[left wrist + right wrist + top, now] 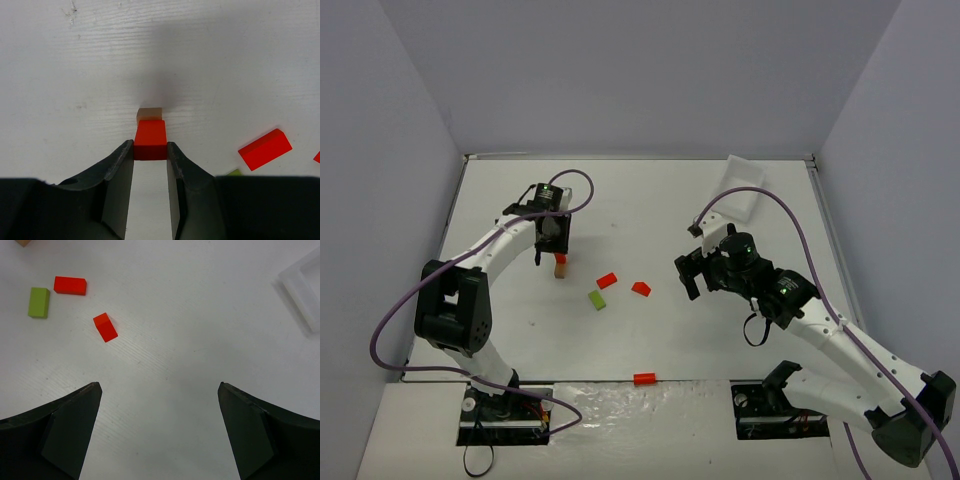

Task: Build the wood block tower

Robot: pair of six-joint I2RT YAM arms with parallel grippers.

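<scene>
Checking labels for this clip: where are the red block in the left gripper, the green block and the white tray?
red block (150, 132): left wrist view, its top face.
green block (39, 302): right wrist view, centre of top face.
white tray (296, 294): right wrist view, its near rim.

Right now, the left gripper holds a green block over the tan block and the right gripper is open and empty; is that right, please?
Not quite: the left wrist view shows the left gripper holding a red block, not green, over the tan block. The right gripper is indeed open and empty.
</scene>
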